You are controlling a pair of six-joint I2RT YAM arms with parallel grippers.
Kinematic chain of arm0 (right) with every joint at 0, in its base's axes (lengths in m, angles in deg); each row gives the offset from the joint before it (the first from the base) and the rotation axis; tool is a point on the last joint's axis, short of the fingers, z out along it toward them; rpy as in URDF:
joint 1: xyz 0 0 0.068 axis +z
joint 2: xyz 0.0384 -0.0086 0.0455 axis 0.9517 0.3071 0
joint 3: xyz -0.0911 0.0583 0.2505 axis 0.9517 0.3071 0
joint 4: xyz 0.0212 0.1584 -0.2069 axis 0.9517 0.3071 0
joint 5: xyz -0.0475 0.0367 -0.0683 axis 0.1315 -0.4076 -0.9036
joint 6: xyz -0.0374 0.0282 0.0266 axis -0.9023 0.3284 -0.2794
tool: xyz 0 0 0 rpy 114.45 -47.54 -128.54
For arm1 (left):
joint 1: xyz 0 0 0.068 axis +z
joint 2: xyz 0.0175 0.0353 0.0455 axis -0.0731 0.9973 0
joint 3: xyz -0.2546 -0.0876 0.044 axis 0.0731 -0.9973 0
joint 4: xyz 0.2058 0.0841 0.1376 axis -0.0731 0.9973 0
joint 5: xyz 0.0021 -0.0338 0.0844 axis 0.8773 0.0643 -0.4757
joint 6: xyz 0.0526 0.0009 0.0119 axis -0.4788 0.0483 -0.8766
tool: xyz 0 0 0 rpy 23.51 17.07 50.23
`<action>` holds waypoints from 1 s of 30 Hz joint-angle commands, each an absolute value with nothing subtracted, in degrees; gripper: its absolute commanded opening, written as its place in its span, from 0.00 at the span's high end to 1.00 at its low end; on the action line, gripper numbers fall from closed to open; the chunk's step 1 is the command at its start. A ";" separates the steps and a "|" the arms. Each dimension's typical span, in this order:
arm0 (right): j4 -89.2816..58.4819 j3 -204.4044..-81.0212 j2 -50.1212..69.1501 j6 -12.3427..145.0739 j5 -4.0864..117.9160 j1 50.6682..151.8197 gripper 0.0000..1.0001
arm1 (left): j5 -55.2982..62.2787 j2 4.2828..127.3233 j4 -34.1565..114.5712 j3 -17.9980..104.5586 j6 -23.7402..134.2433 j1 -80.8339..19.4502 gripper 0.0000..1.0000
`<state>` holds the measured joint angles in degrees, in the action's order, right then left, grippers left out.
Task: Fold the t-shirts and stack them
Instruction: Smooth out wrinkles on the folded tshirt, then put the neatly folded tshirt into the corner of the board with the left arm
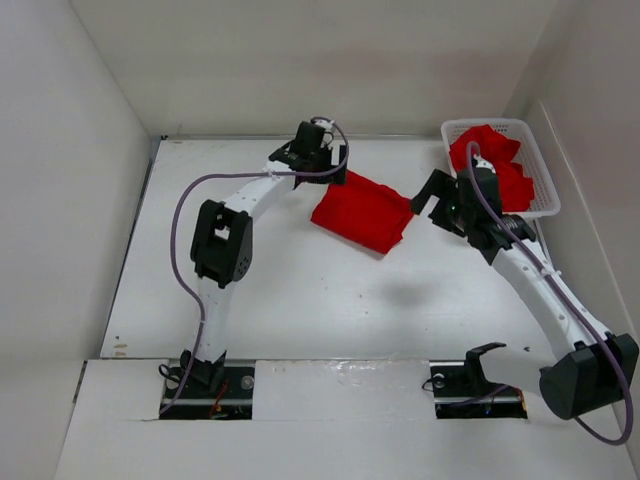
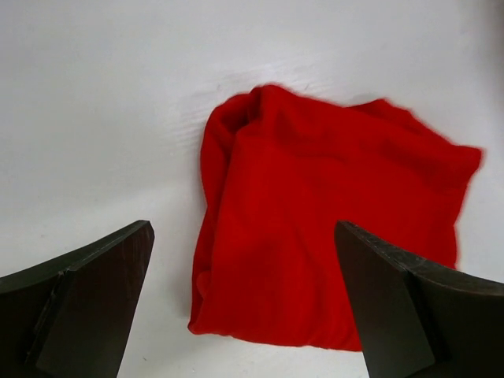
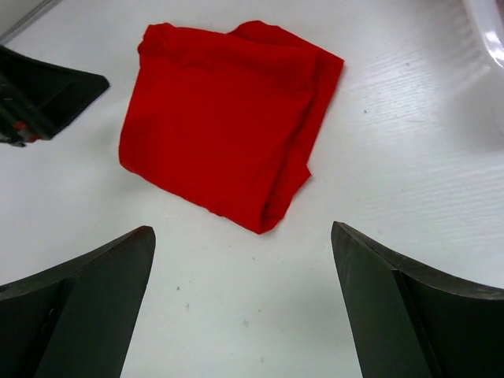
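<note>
- Nearest you, both arm bases sit at the near edge of the table. The left arm reaches to far centre and the right arm runs up the right side.
- You have the right gripper with jaws spread wide and nothing between them, over bare table just right of the folded t-shirt.
- That shirt is red, folded to a rough rectangle, and lies flat mid-table between the two grippers, skewed to the table edges.
- You have the left gripper equally wide and empty at the shirt's far-left corner. In its wrist view the cloth lies ahead of the fingers, untouched.
- In the far right corner the white mesh basket holds crumpled t-shirts, red and heaped, partly hidden by the right wrist.
</note>
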<state>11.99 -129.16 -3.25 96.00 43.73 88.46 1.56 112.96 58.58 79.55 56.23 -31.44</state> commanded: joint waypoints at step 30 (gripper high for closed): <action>16.00 -125.17 -12.50 97.17 41.19 86.36 0.01 | 3.84 106.96 51.80 64.63 55.55 -13.71 1.00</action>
<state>17.02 -125.80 -11.43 96.89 42.47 86.68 4.03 114.60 53.60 66.57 57.98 -20.49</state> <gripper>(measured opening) 0.990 0.033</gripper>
